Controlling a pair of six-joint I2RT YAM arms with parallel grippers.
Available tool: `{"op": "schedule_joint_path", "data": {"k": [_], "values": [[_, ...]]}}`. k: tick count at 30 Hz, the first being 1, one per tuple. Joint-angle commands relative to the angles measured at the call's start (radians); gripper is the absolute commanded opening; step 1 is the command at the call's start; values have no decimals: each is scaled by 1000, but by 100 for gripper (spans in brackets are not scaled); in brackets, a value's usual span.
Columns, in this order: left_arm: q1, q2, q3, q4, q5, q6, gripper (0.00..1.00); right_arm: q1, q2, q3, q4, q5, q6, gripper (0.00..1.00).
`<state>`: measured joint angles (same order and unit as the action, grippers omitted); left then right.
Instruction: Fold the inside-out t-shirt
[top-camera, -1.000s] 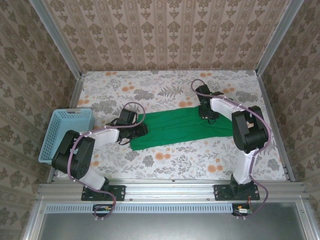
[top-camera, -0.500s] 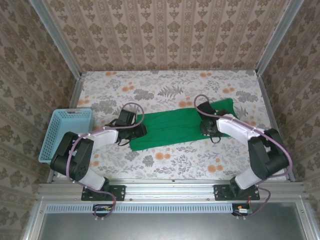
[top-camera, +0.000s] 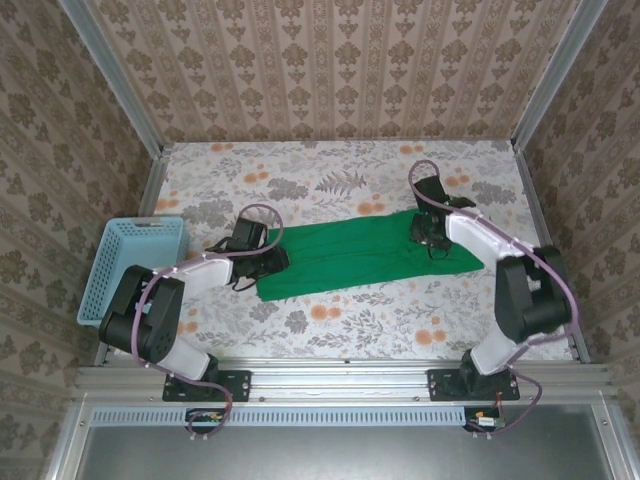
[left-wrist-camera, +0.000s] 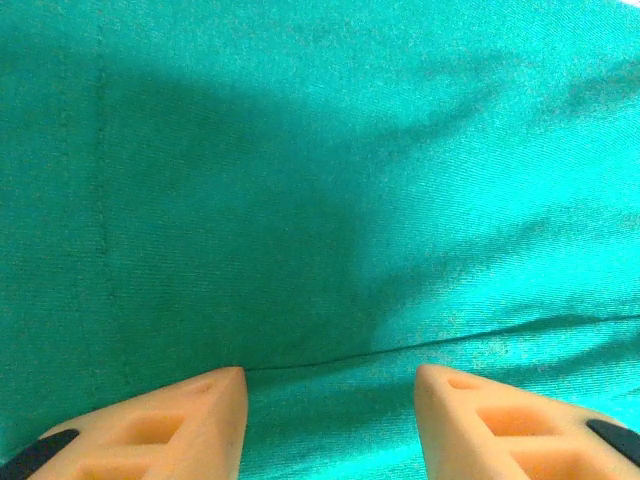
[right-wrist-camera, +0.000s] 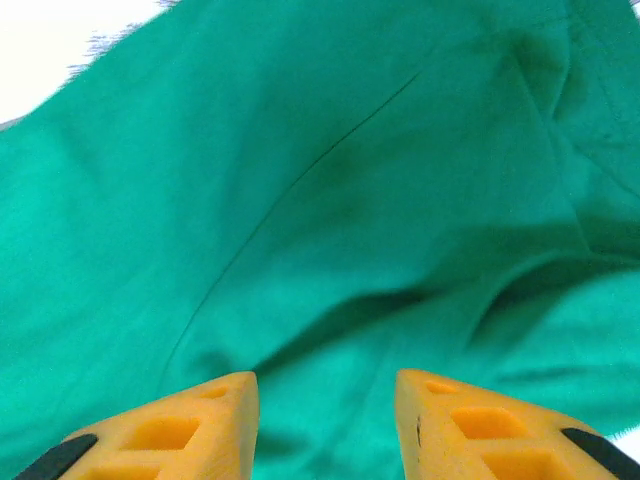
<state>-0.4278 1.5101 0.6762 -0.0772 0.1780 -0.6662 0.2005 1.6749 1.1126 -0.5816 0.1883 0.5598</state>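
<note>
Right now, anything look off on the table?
Nothing damaged or spilled. The t-shirt lies as a long strip, slightly slanted, its right end rumpled into loose folds under the right end effector.

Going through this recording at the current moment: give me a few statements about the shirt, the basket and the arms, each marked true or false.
1. The green t-shirt lies as a long band across the table. True.
2. The t-shirt sits inside the light-blue basket. False: it lies on the table, outside the basket at the left edge.
3. The right jaws are clamped shut. False: in the right wrist view they stand apart above green cloth.
4. The left arm reaches the shirt's left end and the right arm its right end. True.
5. The shirt bears a large print. False: the cloth in view is plain green.
</note>
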Motion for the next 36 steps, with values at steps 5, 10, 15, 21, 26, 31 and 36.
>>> {"op": "schedule_joint_path", "data": {"k": [5, 10, 15, 21, 26, 31, 36], "values": [[40, -22, -38, -11, -3, 12, 49, -141, 116, -26, 36, -48, 33, 35], [63, -26, -42, -16, 17, 27, 49, -185, -7, -74, 82, -106, -11, 46], [50, -87, 10, -75, 5, 42, 51, -205, -64, 4, 8, -33, -79, 70], [28, -73, 120, -119, 2, 72, 54, -211, 84, 117, -13, -3, -146, 88], [32, 17, 175, -118, 24, 76, 54, -247, 190, 181, -60, 19, -182, 97], [34, 67, 164, -79, 34, 57, 54, -258, 274, 224, -109, 26, -178, 97], [51, 79, 134, -64, 22, 54, 54, -261, 371, 284, -168, 57, -181, 93]]}}
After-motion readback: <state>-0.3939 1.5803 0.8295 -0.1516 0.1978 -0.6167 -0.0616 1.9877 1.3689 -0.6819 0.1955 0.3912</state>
